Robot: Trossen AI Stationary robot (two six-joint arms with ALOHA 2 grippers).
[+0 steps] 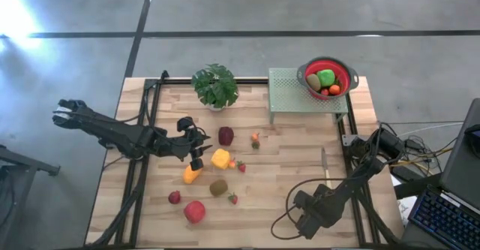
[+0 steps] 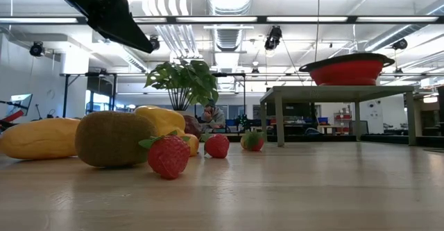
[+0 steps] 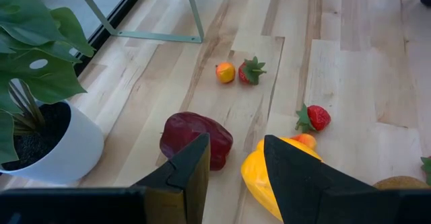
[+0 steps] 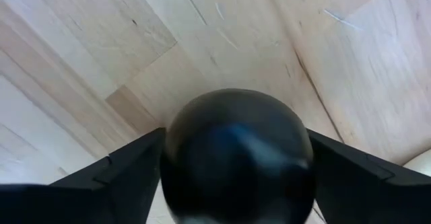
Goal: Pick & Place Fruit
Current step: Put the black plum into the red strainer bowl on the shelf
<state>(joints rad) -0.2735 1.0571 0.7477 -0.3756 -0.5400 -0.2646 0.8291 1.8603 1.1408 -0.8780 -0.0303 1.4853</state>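
Toy fruit lies on the wooden table's middle: a maroon one, a yellow one, an orange one, a brown one, a red one and small strawberries. My left gripper hovers open above the table, over the gap between the maroon fruit and the yellow fruit. My right gripper points down near the table's near right corner. A dark round thing fills the gap between its fingers. My right gripper has the dark round thing's two sides between its two fingers, which come from above and point down at the tabletop. The thing spans the whole gap. Whether it rests on the table or hangs clear, I cannot tell.
A red colander holding several fruits stands on a green rack at the far right. A potted plant stands at the far middle. A slim knife lies right of centre. Bare wood lies between the fruit and the knife.
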